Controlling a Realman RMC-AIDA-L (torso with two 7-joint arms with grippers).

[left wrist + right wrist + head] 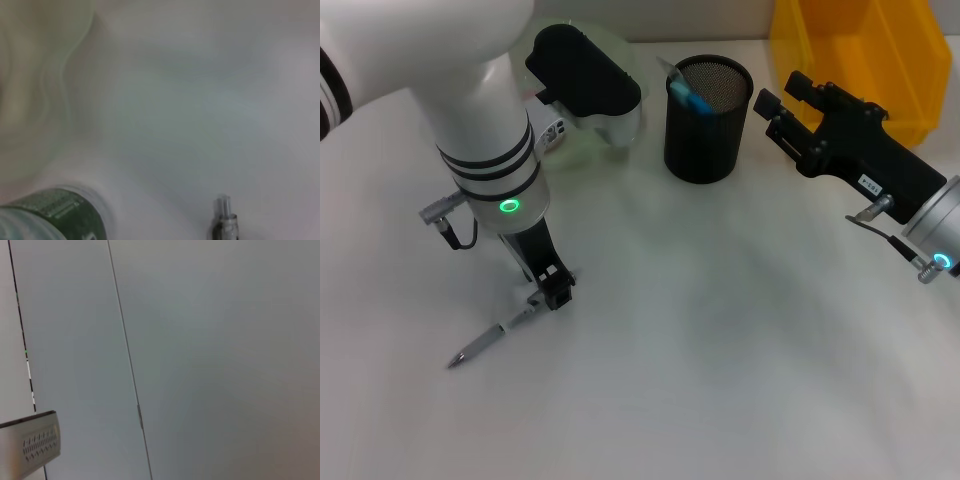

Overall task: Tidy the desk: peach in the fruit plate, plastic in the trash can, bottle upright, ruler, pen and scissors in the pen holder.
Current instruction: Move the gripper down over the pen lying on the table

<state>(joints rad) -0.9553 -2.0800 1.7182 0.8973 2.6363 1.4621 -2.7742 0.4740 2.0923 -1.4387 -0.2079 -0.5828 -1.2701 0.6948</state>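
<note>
A grey pen (490, 341) lies flat on the white table at the front left. My left gripper (555, 290) reaches down onto the pen's far end, which also shows in the left wrist view as the pen (225, 222). The black mesh pen holder (708, 120) stands at the back centre with a blue-tipped item (686, 92) leaning inside it. A bottle (552, 135) with a green label (55, 210) stands beside a clear fruit plate (610, 135), both partly hidden by my left arm. My right gripper (782, 98) hangs open and empty between the pen holder and the yellow trash can (865, 55).
The right wrist view shows only a plain wall panel and a grey device (30, 442). White tabletop (720, 350) spreads across the front and middle. The trash can sits at the table's far right corner.
</note>
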